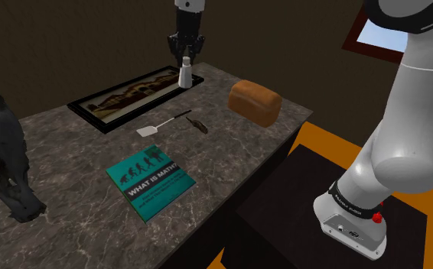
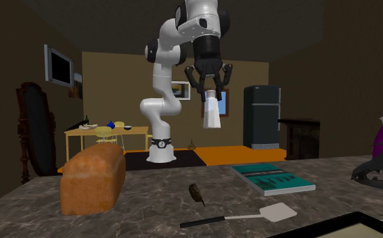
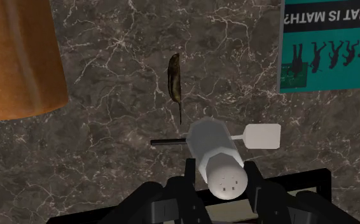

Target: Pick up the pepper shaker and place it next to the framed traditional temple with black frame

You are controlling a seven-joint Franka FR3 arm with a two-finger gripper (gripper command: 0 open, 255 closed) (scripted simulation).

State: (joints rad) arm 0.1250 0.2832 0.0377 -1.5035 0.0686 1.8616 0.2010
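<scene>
Pinching the shaker (image 1: pixel 184 75) by its cap, the gripper (image 1: pixel 185 58) hung it aloft at the shoulder view's upper middle, by the frame's (image 1: pixel 123 98) right end. It looked light, rigid and smooth, so a squeeze just below the cap seemed best.

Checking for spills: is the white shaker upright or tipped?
Upright: the white faceted pepper shaker hangs top-up, clasped by the black gripper, above the dark veined tabletop.

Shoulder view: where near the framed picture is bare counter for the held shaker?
Bare counter lies between the framed picture and the bread loaf, and between frame and teal book at that view's left. Crowded where the spatula and small dark object lie beside the frame. The gripper holds the shaker.
</scene>
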